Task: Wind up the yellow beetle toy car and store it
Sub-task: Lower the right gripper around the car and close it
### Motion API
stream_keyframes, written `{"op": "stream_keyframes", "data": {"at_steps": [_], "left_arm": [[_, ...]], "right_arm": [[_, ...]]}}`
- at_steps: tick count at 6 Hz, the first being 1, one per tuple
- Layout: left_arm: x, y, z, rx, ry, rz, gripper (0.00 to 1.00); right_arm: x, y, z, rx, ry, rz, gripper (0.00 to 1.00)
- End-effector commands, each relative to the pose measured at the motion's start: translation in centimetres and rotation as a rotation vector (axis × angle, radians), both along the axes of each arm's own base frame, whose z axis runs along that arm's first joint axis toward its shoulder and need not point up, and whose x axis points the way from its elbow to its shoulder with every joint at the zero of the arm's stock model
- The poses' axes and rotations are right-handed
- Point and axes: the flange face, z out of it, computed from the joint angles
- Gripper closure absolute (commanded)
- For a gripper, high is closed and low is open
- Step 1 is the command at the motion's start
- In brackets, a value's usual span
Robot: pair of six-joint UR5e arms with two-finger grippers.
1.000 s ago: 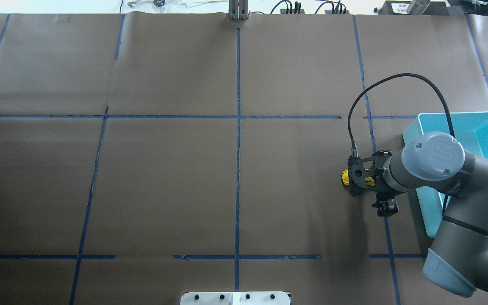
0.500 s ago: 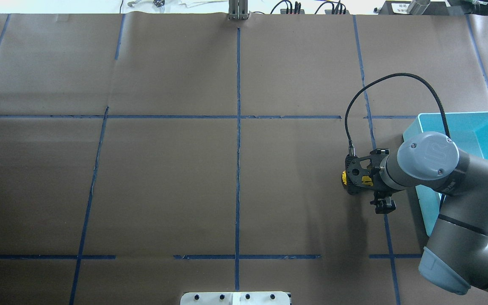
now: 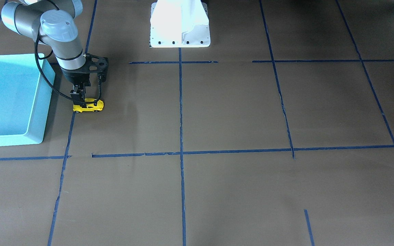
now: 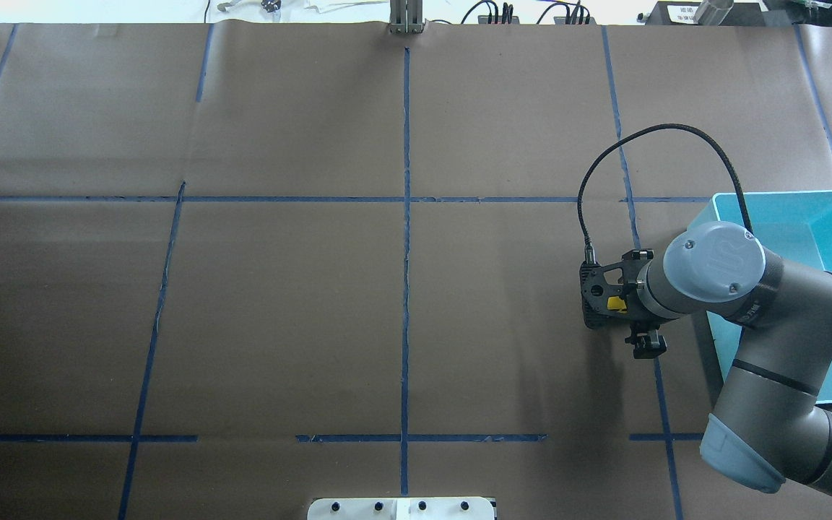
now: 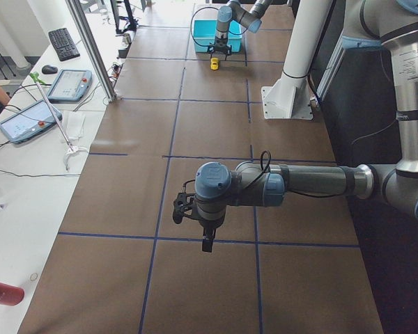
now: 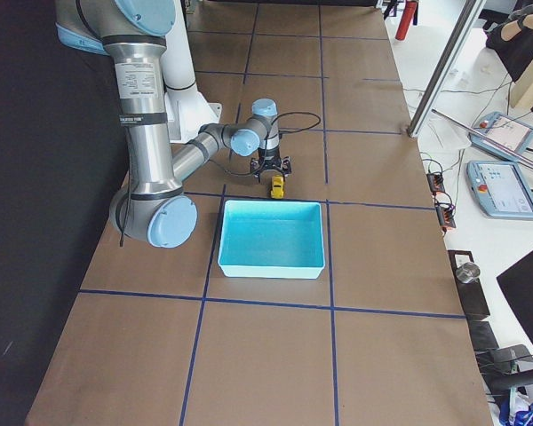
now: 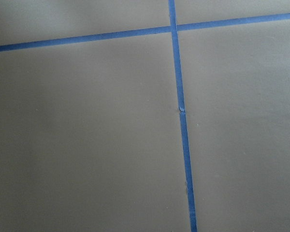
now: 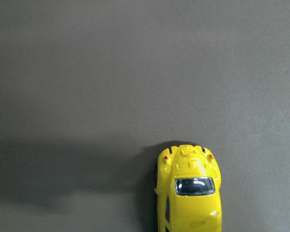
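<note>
The yellow beetle toy car (image 3: pixel 88 106) stands on its wheels on the brown table, just beside the turquoise bin (image 3: pixel 41 102). My right gripper (image 3: pixel 77 99) points down at the car's bin-side end, touching or just above it. The gripper is open. In the overhead view the wrist bracket hides most of the car (image 4: pixel 614 304). The right wrist view shows the car's tail end (image 8: pixel 189 193) at the bottom edge, with no fingers in sight. My left gripper (image 5: pixel 206 243) hovers over bare table far from the car, and I cannot tell its state.
The bin (image 4: pixel 784 202) is open-topped and holds nothing that I can see. Blue tape lines (image 4: pixel 406 217) divide the table. The white robot base (image 3: pixel 180 24) stands at the robot's edge. The right arm's black cable (image 4: pixel 661 130) loops above the wrist.
My right wrist has moved left and slightly away from the robot in the overhead view. Its bracket now covers the car's end that stuck out before. The car seems not to have moved.
</note>
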Motion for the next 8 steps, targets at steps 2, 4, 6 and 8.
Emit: {"op": "stream_keyframes", "data": {"at_steps": [2,4,6,8], "left_arm": [[0.0,-0.2,-1.7,0.052,0.002,0.008,0.00],[0.3,-0.1,-0.9,0.028,0.043,0.005,0.00],[0.3,0.0,-0.2,0.016,0.044,0.005,0.00],[0.3,0.0,-0.3,0.014,0.045,0.003,0.00]], "right_arm": [[0.3,-1.0,0.3,0.014,0.011,0.000,0.00],[-1.4,-2.5,-1.3,0.023,-0.010,-0.008,0.00],[-1.6,-2.4,-0.5,0.014,0.003,-0.015,0.00],[-1.7,-2.2,0.8,-0.017,0.002,-0.078,0.01]]}}
